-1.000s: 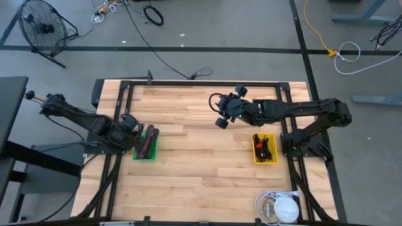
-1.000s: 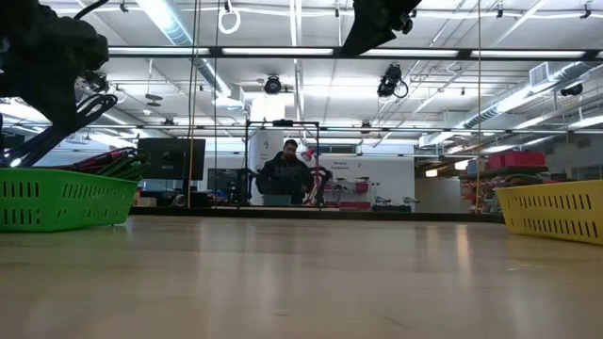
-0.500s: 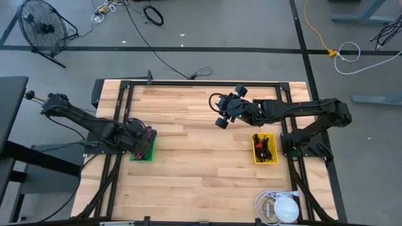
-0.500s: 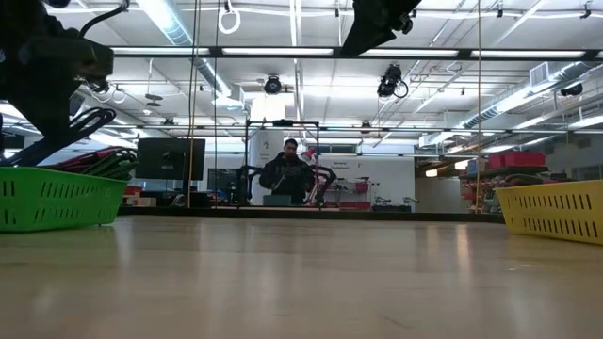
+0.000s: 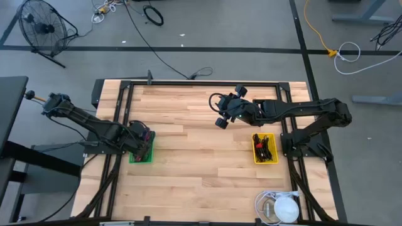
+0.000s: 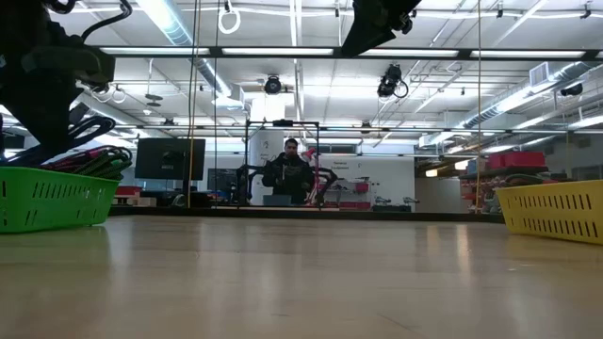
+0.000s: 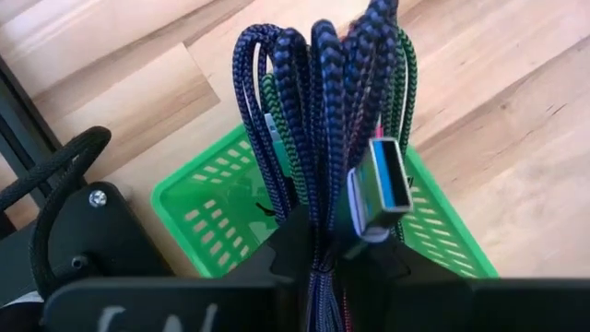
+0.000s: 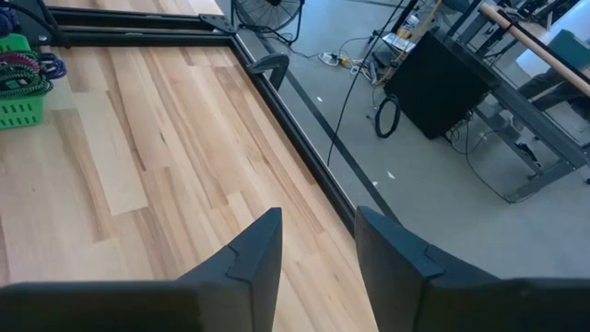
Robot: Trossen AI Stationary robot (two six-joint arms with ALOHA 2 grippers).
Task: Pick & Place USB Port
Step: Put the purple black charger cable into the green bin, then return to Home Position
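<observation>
My left gripper (image 5: 139, 139) is over the green basket (image 5: 142, 155) at the table's left edge, shut on a bundle of braided blue and green USB cables (image 7: 323, 101). A silver USB plug with a blue insert (image 7: 380, 187) sticks out beside the bundle. In the low view the cable loops (image 6: 89, 160) show above the basket's rim (image 6: 52, 193). My right gripper (image 5: 221, 119) hangs open above the far middle of the table, touching nothing; its wrist view shows bare wood between the fingers (image 8: 318, 217). My left gripper holds the cable bundle pinched between its two fingers, several strands together, near the plug end (image 7: 318, 231). The fingers lie along the strands, and the loops stick out past the fingertips over the green basket. Whether the bundle is clear of the basket cannot be told.
A yellow basket (image 5: 264, 148) holding dark cables stands on the table's right side. A white round device with a cord (image 5: 279, 207) sits at the near right corner. Black frame rails (image 5: 201, 82) run around the table. A person (image 6: 290, 174) stands far behind it.
My left gripper has moved down a little over the green basket. The basket has slid slightly toward the table's left edge.
</observation>
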